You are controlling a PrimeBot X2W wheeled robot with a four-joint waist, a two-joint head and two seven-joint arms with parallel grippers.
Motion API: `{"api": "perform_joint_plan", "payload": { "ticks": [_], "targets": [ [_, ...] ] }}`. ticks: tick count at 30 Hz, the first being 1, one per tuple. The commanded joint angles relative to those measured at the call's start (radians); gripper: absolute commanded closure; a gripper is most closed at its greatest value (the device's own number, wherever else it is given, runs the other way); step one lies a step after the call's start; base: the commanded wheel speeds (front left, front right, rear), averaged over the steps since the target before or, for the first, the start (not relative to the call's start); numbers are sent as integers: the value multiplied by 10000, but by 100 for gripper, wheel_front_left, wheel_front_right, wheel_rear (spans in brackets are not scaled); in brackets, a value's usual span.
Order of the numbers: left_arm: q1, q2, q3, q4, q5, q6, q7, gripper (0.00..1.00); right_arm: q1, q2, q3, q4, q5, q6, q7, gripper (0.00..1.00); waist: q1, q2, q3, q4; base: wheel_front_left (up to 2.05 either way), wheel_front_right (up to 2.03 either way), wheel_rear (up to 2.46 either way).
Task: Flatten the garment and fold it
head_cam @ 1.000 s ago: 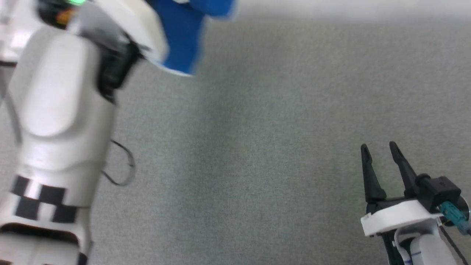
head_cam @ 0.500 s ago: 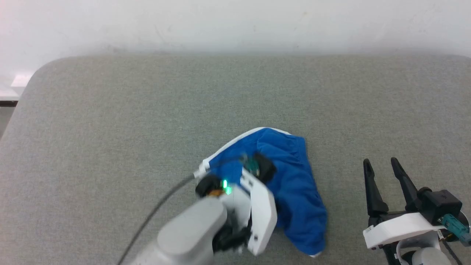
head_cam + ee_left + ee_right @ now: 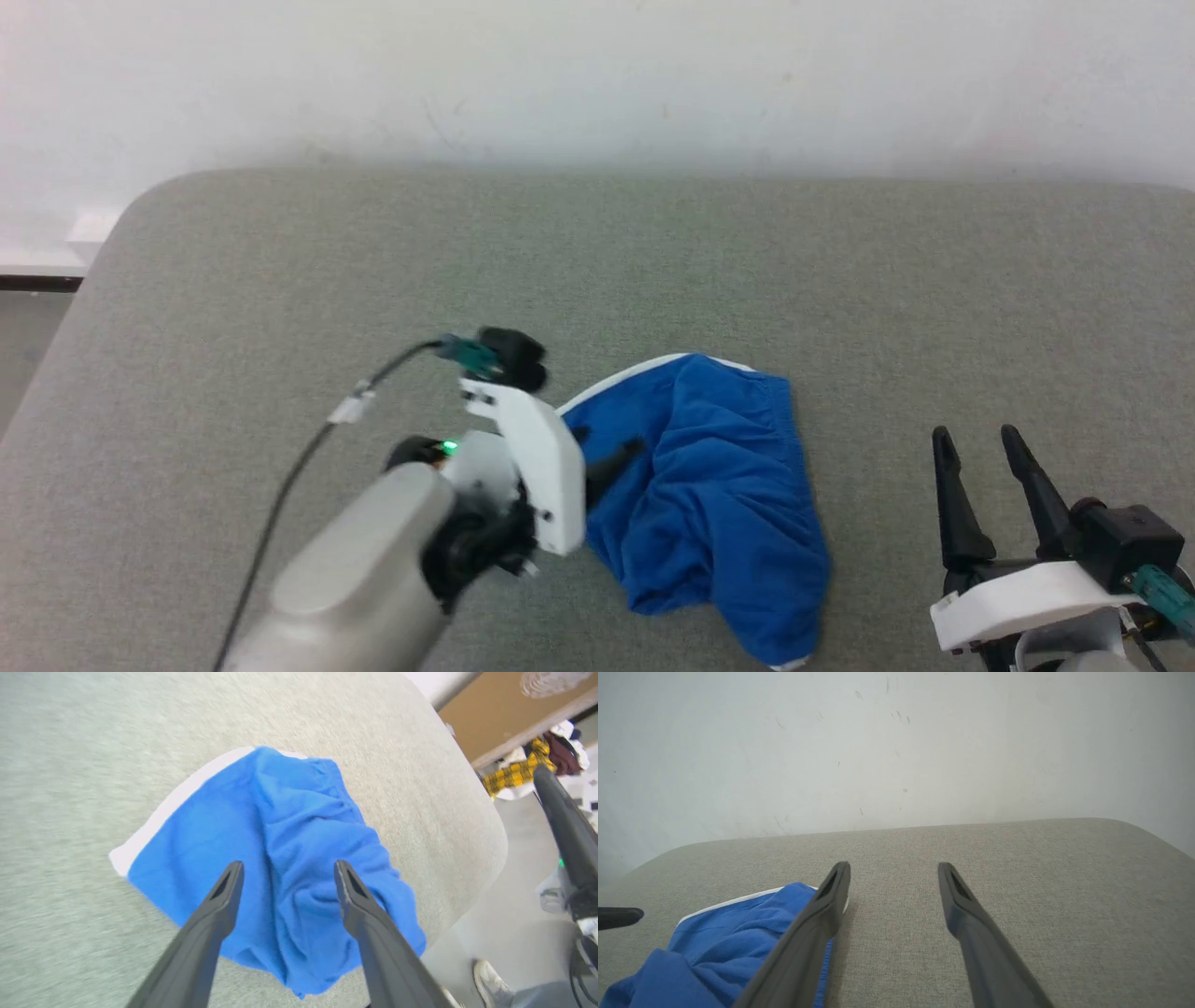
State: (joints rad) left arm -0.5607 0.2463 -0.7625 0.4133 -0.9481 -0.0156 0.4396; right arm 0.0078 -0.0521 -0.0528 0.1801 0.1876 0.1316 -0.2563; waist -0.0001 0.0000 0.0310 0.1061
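Observation:
The garment (image 3: pixel 714 509), bright blue shorts with white edge trim (image 3: pixel 616 380), lies crumpled on the grey table, right of centre. Its gathered waistband (image 3: pixel 780 411) faces right and one bunched end reaches the table's near edge. My left gripper (image 3: pixel 609 439) hovers at the garment's left side, open, with nothing between its fingers. In the left wrist view the gripper (image 3: pixel 288 863) sits above the rumpled garment (image 3: pixel 289 812). My right gripper (image 3: pixel 975 434) stands open at the lower right, apart from the cloth. In the right wrist view the gripper (image 3: pixel 893 865) has the garment (image 3: pixel 738 924) to its left.
The grey fabric table (image 3: pixel 597 261) has rounded corners and a white wall behind it. The left arm's cable (image 3: pixel 280 495) trails over the table's left half. Past the table edge in the left wrist view are floor, a shoe (image 3: pixel 486 975) and a yellow plaid cloth (image 3: pixel 514 772).
The head camera has tilted. A second ago the garment hung from my raised left gripper; now it lies on the table, and the left gripper has let go and drawn back leftward.

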Motion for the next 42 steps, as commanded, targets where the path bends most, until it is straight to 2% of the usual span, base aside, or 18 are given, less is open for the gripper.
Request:
{"api": "perform_joint_plan", "payload": {
  "ticks": [1,5,8,12,14,16,17,18,22,26,32,34,37,42],
  "targets": [
    [319,362,425,-463,-202,359,-149,0,119,19,-23,4,84,-9,-54,0,1,0,-92,142,0,0,0],
    [874,1080,1665,-1711,-362,1157,-1339,0,144,19,-45,-33,94,-9,-54,0,1,0,-106,278,0,0,0],
    [1471,1298,2646,-2346,-223,1330,-3200,0,95,19,-12,-9,40,-9,-54,0,1,0,-102,331,0,0,0],
    [2245,1390,3294,-2371,873,1491,-6158,0,-31,19,81,236,-40,-9,-52,0,1,0,-95,389,0,0,0],
    [2585,1281,3455,-2227,1424,1600,-6813,0,-188,19,196,388,-77,-9,43,0,1,0,-91,405,0,0,0],
    [2821,1119,3717,-2276,2152,1699,-6987,0,-413,19,349,440,-163,-9,274,0,1,0,-36,410,0,0,0],
    [2821,1119,3717,-2276,2152,1699,-6987,0,-413,19,349,440,-163,-9,274,0,1,0,-36,410,0,0,0],
    [2875,1045,3994,-2569,2790,1736,-6999,0,-563,19,403,464,-177,-9,472,0,1,0,16,384,0,0,0],
    [3708,191,5145,-3591,4521,1723,-7009,0,-1487,19,578,582,-147,-9,1653,0,1,0,194,264,0,0,0],
    [4293,-541,5679,-4017,5570,1416,-7011,0,-2752,19,595,982,-360,-9,3372,0,1,0,344,253,0,0,0],
    [4596,-1211,6186,-4068,6402,979,-7012,0,-4600,19,1530,2207,-965,-9,7365,0,1,0,697,387,0,0,0],
    [4576,-1355,6259,-4071,6589,831,-7012,0,-5163,18,1823,2547,-1289,-9,8382,0,1,0,902,506,0,0,0],
    [4477,-1555,6360,-4053,6796,673,-7012,0,-5844,-79,2070,3126,-1758,-9,9321,0,1,0,1164,734,0,0,0],
    [4303,-1787,6484,-3990,6958,440,-7013,0,-6347,-168,2013,4141,-2232,-9,9892,0,1,0,1534,1116,0,0,0]
  ]
}}
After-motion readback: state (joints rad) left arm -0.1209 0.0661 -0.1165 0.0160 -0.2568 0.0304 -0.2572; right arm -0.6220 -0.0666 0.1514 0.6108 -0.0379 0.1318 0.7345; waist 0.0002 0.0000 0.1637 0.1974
